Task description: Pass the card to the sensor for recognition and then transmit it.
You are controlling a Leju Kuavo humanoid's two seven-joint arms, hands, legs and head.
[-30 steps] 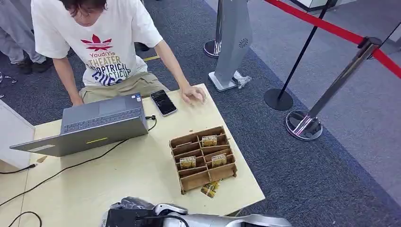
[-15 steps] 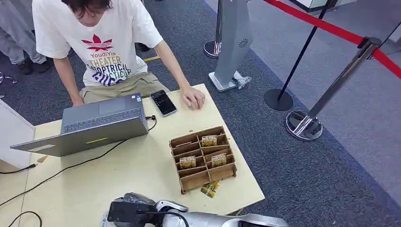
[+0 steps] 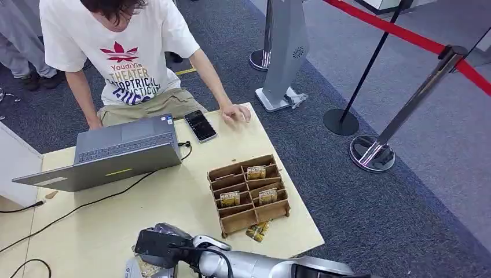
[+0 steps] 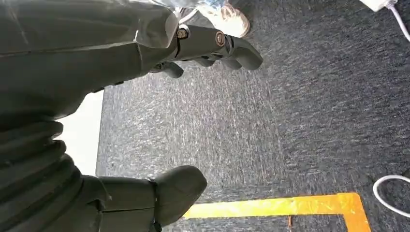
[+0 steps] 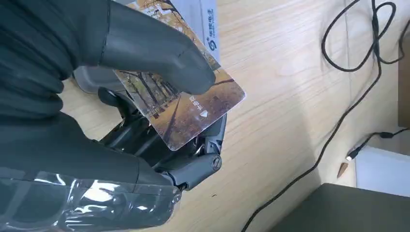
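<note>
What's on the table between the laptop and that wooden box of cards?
Bare tabletop crossed by a black cable, seen in the head view between the laptop and the wooden box.

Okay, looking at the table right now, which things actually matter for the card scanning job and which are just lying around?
Part of the job:
- card, held by the right hand
- white sensor device beneath the card
- wooden card box with more cards

Just lying about:
- laptop
- phone
- black cables
- loose card beside the box

The table [image 3: 173, 214] is seen as pale, smooth wood grain. The card [image 5: 193, 111] appears glossy plastic; the floor [image 3: 370, 214] is covered in rough grey carpet.
</note>
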